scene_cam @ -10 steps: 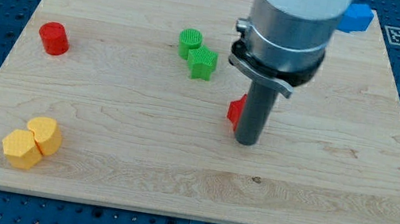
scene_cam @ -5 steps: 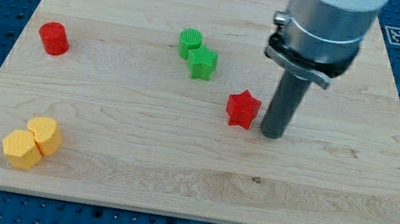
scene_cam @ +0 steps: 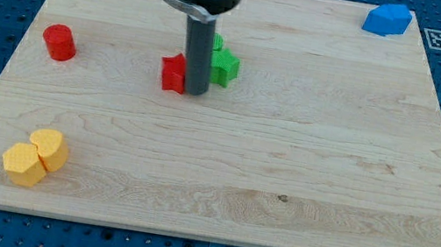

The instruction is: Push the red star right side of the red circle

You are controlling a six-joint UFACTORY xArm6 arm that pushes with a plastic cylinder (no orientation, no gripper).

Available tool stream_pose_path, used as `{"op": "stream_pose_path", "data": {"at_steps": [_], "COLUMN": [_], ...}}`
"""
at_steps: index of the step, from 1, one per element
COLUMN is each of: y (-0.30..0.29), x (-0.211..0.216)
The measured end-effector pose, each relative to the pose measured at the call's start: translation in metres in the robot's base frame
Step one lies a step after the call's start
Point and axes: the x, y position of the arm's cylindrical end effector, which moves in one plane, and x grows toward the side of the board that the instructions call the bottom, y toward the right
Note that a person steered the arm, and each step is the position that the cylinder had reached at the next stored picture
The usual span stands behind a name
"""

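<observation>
The red star (scene_cam: 173, 73) lies on the wooden board, left of centre in the upper half. My tip (scene_cam: 194, 93) touches its right side and the rod hides part of it. The red circle (scene_cam: 59, 42) stands far off to the view's left, near the board's left edge. The star sits well to the right of the circle, slightly lower in the view.
A green star (scene_cam: 224, 66) and a green circle (scene_cam: 217, 43) sit just right of the rod, partly hidden by it. Two yellow blocks (scene_cam: 35, 156) touch each other at the bottom left. A blue block (scene_cam: 387, 19) lies at the top right corner.
The rod has swept to the view's left and pushed the red star left and a little up, from the board's middle to beside the green blocks.
</observation>
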Motion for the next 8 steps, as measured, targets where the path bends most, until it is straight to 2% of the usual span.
{"op": "stream_pose_path", "data": {"at_steps": [3, 7, 8], "y": [-0.060, -0.133, -0.114], "x": [-0.052, -0.050, -0.081]}}
